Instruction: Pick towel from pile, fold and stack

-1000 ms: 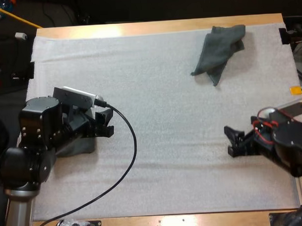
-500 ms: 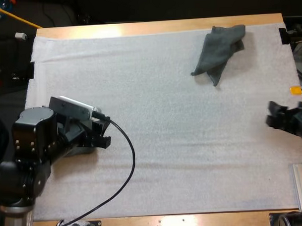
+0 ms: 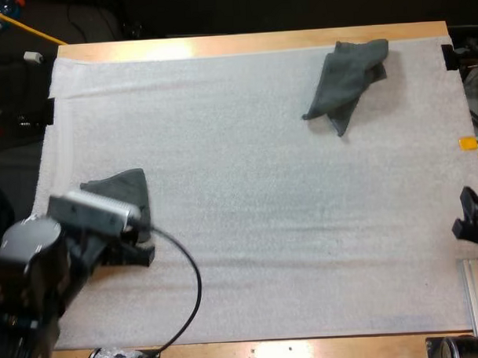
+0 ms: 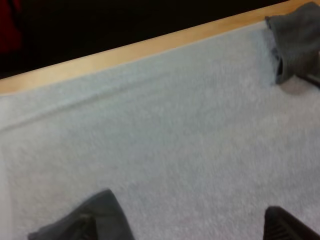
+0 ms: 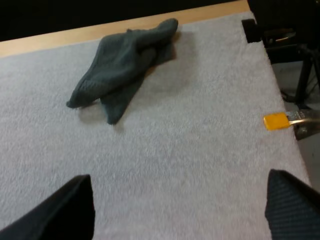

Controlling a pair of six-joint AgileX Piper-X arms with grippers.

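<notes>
Right wrist view: right gripper (image 5: 179, 176) is spread, empty; crumpled towel (image 5: 122, 65) sits well ahead of its jaws, probably next pick; left gripper (image 4: 187, 212) is spread too, folded towel (image 3: 118, 191) lying well below its jaws.

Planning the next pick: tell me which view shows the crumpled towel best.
The right wrist view: the crumpled towel lies whole and close, its folds plain. The high view shows it whole but farther off; the left wrist view catches only part.

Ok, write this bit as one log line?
left gripper: open, high above table | right gripper: open, empty | crumpled towel: far right, untouched
</notes>
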